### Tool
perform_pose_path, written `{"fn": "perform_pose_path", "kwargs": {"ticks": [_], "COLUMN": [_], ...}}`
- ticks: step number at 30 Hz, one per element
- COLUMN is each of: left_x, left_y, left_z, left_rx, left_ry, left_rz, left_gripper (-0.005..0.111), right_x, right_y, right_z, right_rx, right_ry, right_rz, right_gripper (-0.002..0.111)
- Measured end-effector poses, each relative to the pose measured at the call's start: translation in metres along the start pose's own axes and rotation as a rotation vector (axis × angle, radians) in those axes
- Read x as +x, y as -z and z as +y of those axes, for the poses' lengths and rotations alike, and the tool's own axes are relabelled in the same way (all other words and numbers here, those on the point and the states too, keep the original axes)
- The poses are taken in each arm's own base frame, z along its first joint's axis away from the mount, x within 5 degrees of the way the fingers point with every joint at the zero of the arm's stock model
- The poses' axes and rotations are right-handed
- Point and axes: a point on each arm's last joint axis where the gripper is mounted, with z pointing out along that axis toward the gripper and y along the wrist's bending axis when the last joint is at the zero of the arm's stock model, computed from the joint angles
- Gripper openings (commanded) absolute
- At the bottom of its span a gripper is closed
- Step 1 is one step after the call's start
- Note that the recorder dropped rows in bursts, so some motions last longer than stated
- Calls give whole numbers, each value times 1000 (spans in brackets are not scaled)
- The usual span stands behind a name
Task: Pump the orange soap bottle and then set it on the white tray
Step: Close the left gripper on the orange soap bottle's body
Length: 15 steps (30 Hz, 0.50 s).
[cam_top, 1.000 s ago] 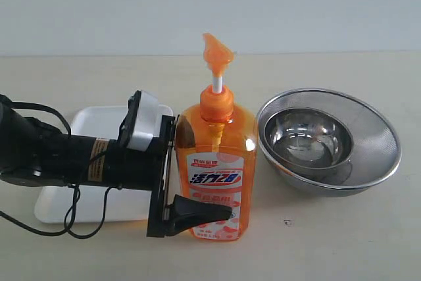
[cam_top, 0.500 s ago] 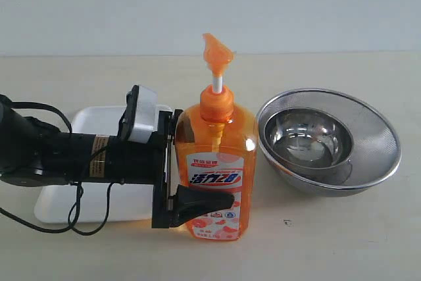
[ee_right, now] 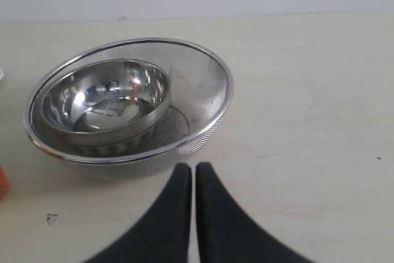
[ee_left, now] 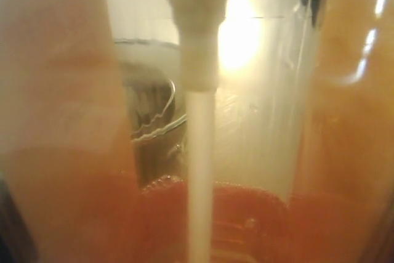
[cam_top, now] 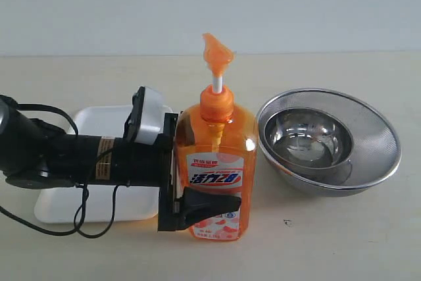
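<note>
The orange soap bottle (cam_top: 217, 136) stands upright on the table, its pump head (cam_top: 217, 54) raised on the white stem. My left gripper (cam_top: 227, 182) reaches in level from the left and straddles the bottle's lower body. One black finger (cam_top: 210, 205) crosses the label in front and the other is hidden behind; the jaws stand wide open. Up close in the left wrist view, the bottle (ee_left: 351, 121) fills the picture. The white tray (cam_top: 92, 120) lies left of the bottle, under my left arm. My right gripper (ee_right: 194, 167) is shut and empty, hovering over bare table.
A steel bowl (cam_top: 309, 137) sits inside a wider mesh strainer (cam_top: 381, 143) just right of the bottle. In the right wrist view the strainer (ee_right: 209, 103) lies just beyond my right fingertips. The left arm's cable (cam_top: 39, 228) loops over the table in front of the tray.
My left gripper has slid to the right, so its front finger reaches further across the bottle's label. The bottle has stayed in place.
</note>
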Motion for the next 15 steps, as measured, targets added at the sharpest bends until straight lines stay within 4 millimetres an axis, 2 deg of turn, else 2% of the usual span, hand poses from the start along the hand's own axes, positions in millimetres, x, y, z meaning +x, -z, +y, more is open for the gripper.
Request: {"fn": "perform_pose_path", "kwargs": {"ticks": [5,8,10,15], "left_x": [0,0,0,0], "left_y": [0,0,0,0], "left_z": [1,1,1,0], "left_rx": [-7,-8,-8,-3], "left_ry": [4,5,9,11], "left_rz": [-2,-3,-3,-1], "left_gripper": [108,101,92,59], "right_x": [0,0,0,0], "right_y": [0,0,0,0], "right_z": [0,0,0,0], "right_rx": [0,0,0,0], "right_ry": [0,0,0,0], "right_rz": [0,0,0,0], "right_gripper": [0,0,0,0]}}
